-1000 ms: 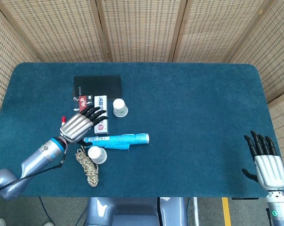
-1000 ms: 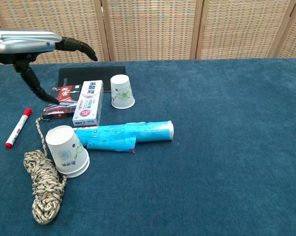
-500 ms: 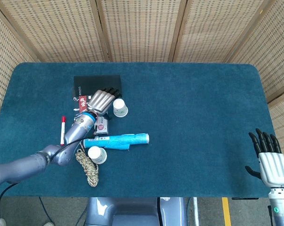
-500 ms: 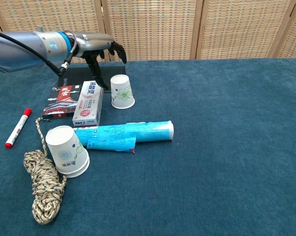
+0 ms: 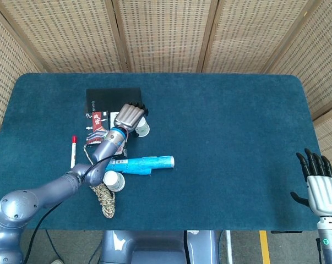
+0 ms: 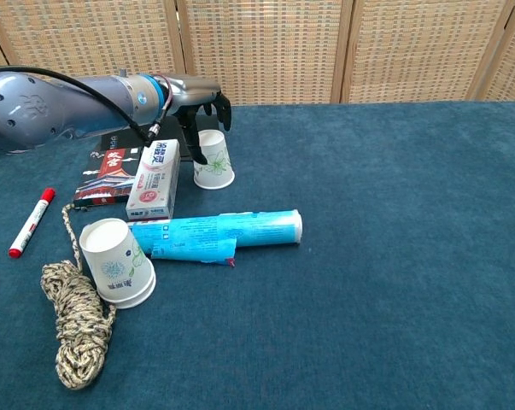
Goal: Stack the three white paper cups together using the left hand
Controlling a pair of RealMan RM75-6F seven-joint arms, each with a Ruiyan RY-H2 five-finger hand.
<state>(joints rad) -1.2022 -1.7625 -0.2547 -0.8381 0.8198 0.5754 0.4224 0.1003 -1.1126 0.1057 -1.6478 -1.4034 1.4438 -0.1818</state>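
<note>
**A:** Where are the white paper cups?

**B:** One white paper cup with a green flower print [image 6: 213, 160] stands upside down on the dark blue cloth-covered worktop [image 6: 394, 256], towards the back left. Nearer the front left stands a second upturned white paper cup [image 6: 114, 260]; a double rim at its base suggests another cup nested beneath it, though I cannot tell for sure.

**A:** And the left hand?

**B:** The silver left hand with black fingers [image 6: 201, 102] is directly over the far cup, fingers curved downwards around its top and one finger running down its left side. In the head view the hand [image 5: 130, 115] covers only a small part of that cup. Whether it actually grips the cup, I cannot tell.

**A:** What lies around the cups?

**B:** Between the two cups lies a light blue tube-shaped packet [image 6: 219, 235] on its side. Left of the far cup is a white rectangular box with blue lettering [image 6: 153, 179], beside a red-and-black printed packet [image 6: 103, 175], both in front of a flat black rectangular item [image 5: 108, 98]. A coil of beige braided rope [image 6: 76, 320] touches the near cup's left side. A red-capped marker pen [image 6: 31, 222] lies further left.

**A:** The right hand?

**B:** The right hand [image 5: 319, 184] is at the worktop's front right corner, fingers straight and apart, holding nothing.
</note>
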